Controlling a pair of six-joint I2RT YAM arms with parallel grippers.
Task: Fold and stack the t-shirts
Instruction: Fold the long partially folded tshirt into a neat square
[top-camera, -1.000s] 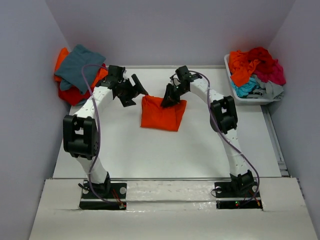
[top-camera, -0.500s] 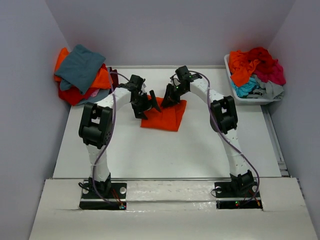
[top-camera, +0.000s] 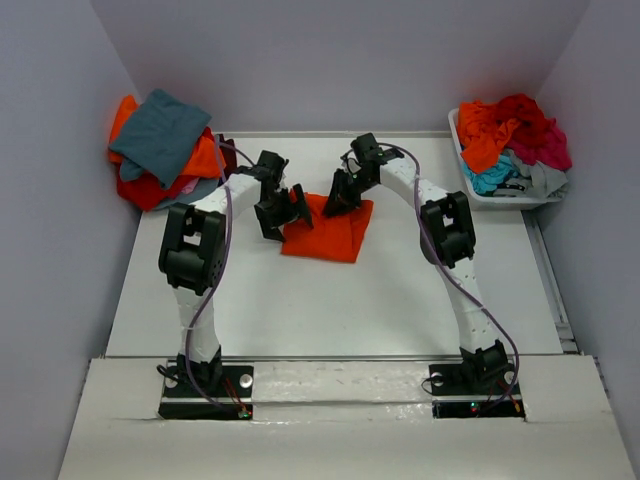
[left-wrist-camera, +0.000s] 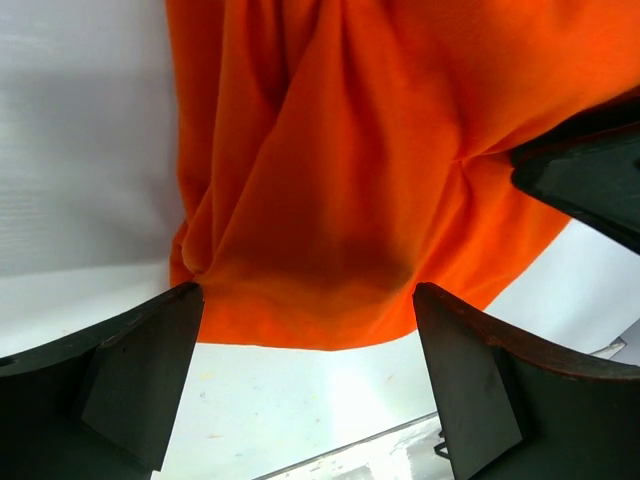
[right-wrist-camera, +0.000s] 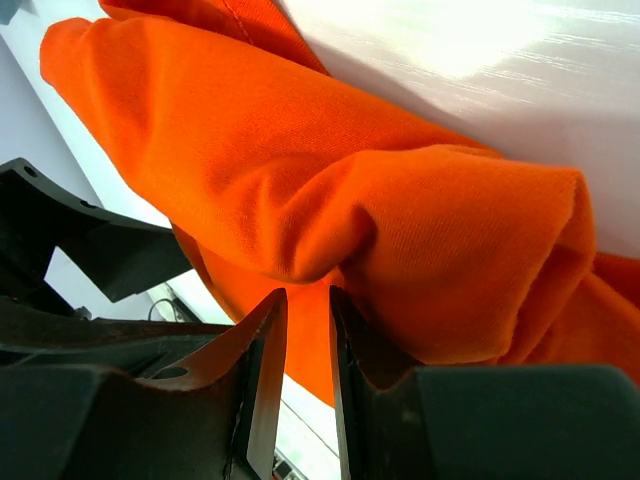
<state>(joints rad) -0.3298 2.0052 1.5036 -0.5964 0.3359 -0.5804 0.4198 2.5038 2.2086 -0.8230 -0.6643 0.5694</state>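
The t-shirt pile (top-camera: 160, 140) sits at the far left corner against the side wall, a teal-grey one on top with orange and red showing beneath it. To its right, on the white surface (top-camera: 330, 300), the left pincer (top-camera: 283, 212) hangs low at the left edge of the orange t-shirt (top-camera: 330, 232), its two dark fingers (left-wrist-camera: 130, 370) spread wide apart with the shirt's wrinkled hem lying between them; whether they touch the cloth cannot be told. The orange t-shirt lies folded into a rough rectangle in the far middle of the surface, between the two arms. At its far right part the right pincer (top-camera: 340, 195) hovers empty over a raised fold of the orange cloth, fingers drawn nearly together with the fabric bunched below their tips. Further right, at the far right edge, the white bin (top-camera: 497, 200) holds loose t-shirts (top-camera: 515, 125) heaped in orange, red, magenta, turquoise and grey.
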